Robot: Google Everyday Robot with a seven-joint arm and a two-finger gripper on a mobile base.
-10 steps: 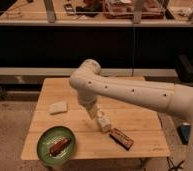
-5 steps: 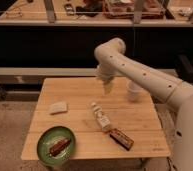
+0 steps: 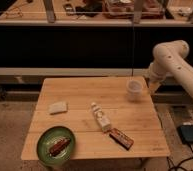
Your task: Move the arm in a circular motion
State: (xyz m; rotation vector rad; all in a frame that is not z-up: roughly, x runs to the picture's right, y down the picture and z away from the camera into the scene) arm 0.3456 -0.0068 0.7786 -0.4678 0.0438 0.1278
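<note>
The arm is cream-white and thick, with small dark dots, and reaches in from the right edge of the camera view. Its rounded joint sits high, beyond the right end of the wooden table. From there it bends down to a tapering beige tip, the gripper. The gripper hangs just past the table's far right corner, right of a white cup, and holds nothing that I can see.
On the table lie a white bottle on its side, a brown snack bar, a pale sponge and a green plate with food. A dark counter with shelves runs behind. A black box sits on the floor at right.
The arm has swung from over the middle of the table to the back and then off to the right, past the table's right edge. The objects on the table have not moved.
</note>
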